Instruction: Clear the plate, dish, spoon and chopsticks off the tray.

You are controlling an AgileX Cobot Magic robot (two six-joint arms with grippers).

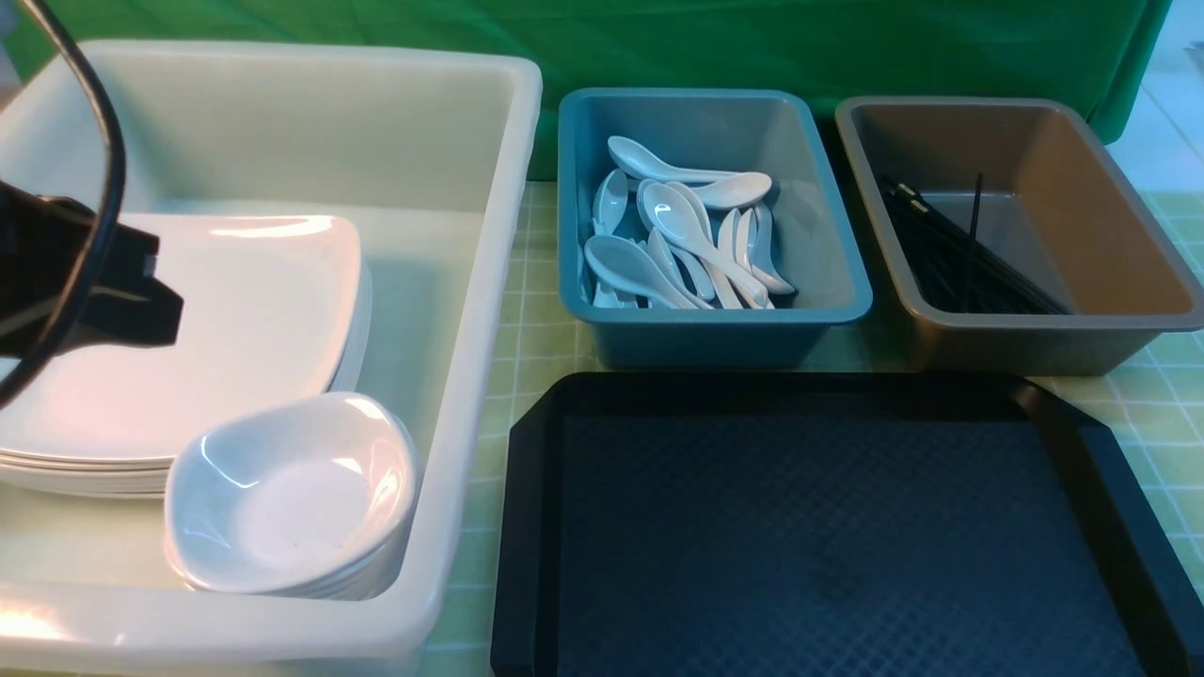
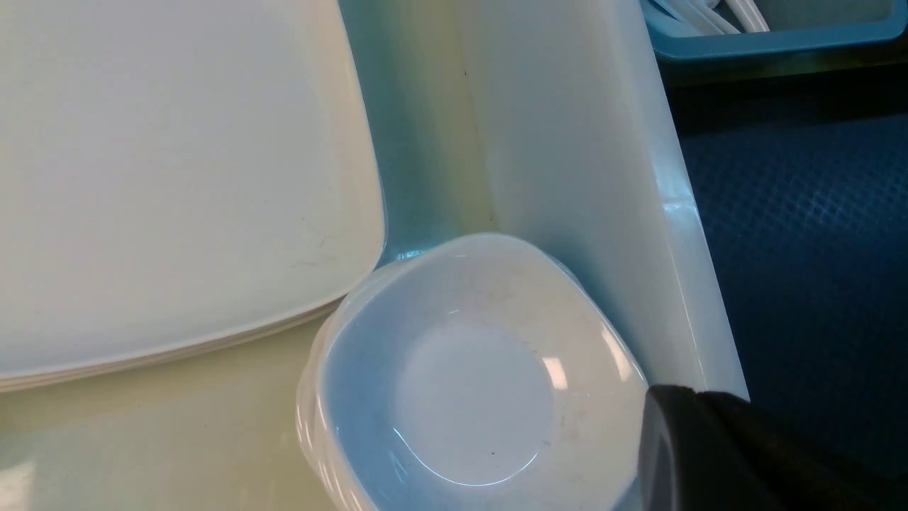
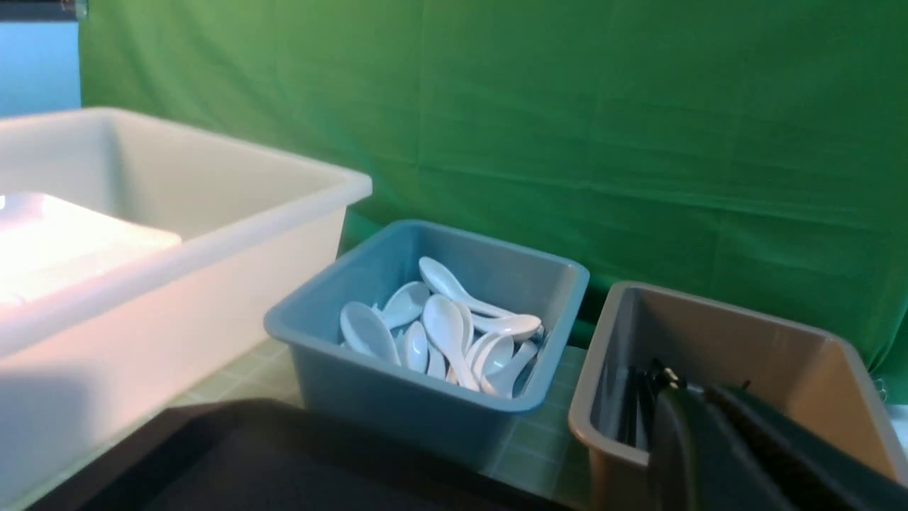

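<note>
Nothing lies on the part of the black tray [image 1: 828, 536] that shows. The large white plate [image 1: 235, 329] tops a stack in the white bin [image 1: 489, 282]. Beside it is the small white dish [image 1: 292, 489], on its own stack. White spoons [image 1: 677, 235] fill the blue bin [image 1: 828, 244]. Black chopsticks [image 1: 950, 254] lie in the grey bin [image 1: 1110, 216]. My left gripper [image 2: 674, 401] hangs shut and empty above the dish [image 2: 468, 397], near the bin's wall; in the front view the left gripper [image 1: 165, 310] is over the plates. My right gripper [image 3: 699, 397] is shut and empty, in front of the grey bin.
The three bins stand in a row behind and left of the tray, on a green checked cloth [image 1: 536, 310]. A green curtain [image 1: 658, 38] closes the back. A black cable [image 1: 103, 188] arcs over the left arm.
</note>
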